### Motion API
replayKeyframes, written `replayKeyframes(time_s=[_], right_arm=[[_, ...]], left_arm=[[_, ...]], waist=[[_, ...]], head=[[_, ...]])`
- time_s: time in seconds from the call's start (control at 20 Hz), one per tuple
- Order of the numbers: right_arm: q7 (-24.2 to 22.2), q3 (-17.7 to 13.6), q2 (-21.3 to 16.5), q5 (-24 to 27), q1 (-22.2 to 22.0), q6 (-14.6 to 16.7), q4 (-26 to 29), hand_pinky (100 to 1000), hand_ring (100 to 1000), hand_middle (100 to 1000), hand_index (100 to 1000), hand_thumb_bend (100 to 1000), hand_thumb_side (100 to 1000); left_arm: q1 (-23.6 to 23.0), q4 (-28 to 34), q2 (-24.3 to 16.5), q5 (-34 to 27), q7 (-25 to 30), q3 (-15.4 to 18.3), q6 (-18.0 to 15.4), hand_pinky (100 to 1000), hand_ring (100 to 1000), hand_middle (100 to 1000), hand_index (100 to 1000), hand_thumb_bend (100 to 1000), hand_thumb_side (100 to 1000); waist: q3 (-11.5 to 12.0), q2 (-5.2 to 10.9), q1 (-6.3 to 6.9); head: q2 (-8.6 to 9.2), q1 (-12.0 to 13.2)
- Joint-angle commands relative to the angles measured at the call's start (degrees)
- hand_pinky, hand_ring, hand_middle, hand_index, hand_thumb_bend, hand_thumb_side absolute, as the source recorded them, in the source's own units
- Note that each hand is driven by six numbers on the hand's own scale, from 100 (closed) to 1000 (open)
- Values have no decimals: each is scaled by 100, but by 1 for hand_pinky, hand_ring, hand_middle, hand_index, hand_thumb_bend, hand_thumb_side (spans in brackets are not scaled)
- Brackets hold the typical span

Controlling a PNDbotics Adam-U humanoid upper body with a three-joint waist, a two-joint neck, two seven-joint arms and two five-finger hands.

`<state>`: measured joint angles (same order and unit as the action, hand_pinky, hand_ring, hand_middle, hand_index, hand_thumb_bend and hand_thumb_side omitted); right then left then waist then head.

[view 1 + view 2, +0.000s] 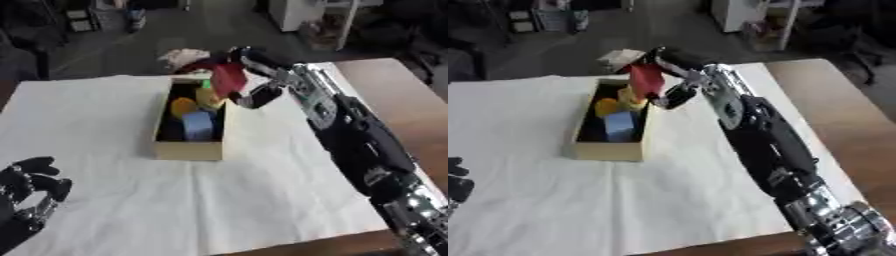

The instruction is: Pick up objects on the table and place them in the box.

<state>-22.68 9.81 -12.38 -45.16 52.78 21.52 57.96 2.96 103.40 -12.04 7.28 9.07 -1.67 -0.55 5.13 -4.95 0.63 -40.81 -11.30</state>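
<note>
While the right hand [248, 75] reaches in from the right side, it holds a red object [227, 80] above the far end of the box [187, 149], with fingers curled over the object's top and the thumb against its lower side. The red object hangs over the box's right wall, partly over the interior; whether it touches anything inside cannot be told. Inside the box lie a blue block [199, 125] nearest the near end, an orange rounded piece [183, 106] behind it, and yellow pieces [207, 98] with a touch of green further back. The box stands on a white cloth [105, 130] covering a brown table [411, 100]. The left hand [31, 182] hovers at the lower left corner, fingers up and slightly bent, holding nothing. No brand, label or writing can be read on any item.
</note>
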Motion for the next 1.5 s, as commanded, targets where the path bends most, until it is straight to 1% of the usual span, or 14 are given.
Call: replayKeyframes(time_s=[0.05,0.2,0.4,0.5,0.6,0.65,0.7,0.75,1.0,1.15,1.3,1.4,1.5], right_arm=[[-157,-7,230,-67,232,-23,-144,750,596,519,758,100,216],[-205,-49,553,-302,278,-23,-383,753,604,529,764,100,244],[-238,-77,895,-647,273,-13,-681,755,618,545,775,100,275],[-201,-92,1010,-862,267,-36,-804,757,629,560,785,109,295],[-98,-118,1077,-1076,254,-82,-891,759,649,585,797,140,322],[-26,-129,1093,-1174,250,-123,-912,764,671,617,811,178,348],[60,-137,1099,-1273,249,-182,-911,765,676,623,815,192,356],[155,-136,1102,-1374,246,-234,-908,767,693,652,833,232,391],[664,-95,1048,-1889,262,-483,-793,787,757,744,880,340,437],[963,-20,994,-2189,282,-474,-749,815,806,801,912,399,449],[1163,46,917,-2497,309,-386,-683,840,846,843,932,422,449],[1262,42,875,-2702,318,-285,-571,842,848,843,933,417,438],[1417,-35,846,-2794,282,-163,-380,835,828,822,923,380,438]], left_arm=[[24,58,-21,-21,45,-36,-16,660,577,592,757,524,448],[33,54,-5,-35,72,-60,-18,660,575,592,757,524,448],[48,53,14,-49,113,-101,-22,660,575,592,757,522,449],[60,56,20,-54,139,-121,-27,660,574,592,757,522,450],[60,58,23,-56,150,-125,-27,660,573,592,757,521,450],[59,57,23,-56,149,-122,-25,660,573,592,757,520,450],[61,57,23,-57,149,-123,-24,661,573,592,757,520,450],[63,57,24,-58,150,-125,-23,661,573,592,757,520,451],[69,54,28,-57,155,-132,-23,661,572,592,757,517,451],[68,49,26,-54,151,-126,-21,661,571,592,757,516,451],[71,45,22,-50,151,-127,-20,662,571,593,757,515,451],[74,42,23,-46,147,-121,-21,662,571,593,757,514,452],[77,40,19,-36,134,-105,-21,662,571,592,756,514,452]], waist=[[41,78,29],[120,69,47],[186,58,66],[227,45,75],[268,36,77],[284,32,74],[295,29,69],[298,26,64],[306,21,41],[320,22,25],[306,26,6],[285,26,-5],[259,20,-20]], head=[[-11,-59],[-8,-104],[-7,-180],[-7,-214],[-1,-246],[4,-256],[5,-262],[6,-262],[13,-275],[21,-270],[17,-264],[31,-256],[33,-220]])
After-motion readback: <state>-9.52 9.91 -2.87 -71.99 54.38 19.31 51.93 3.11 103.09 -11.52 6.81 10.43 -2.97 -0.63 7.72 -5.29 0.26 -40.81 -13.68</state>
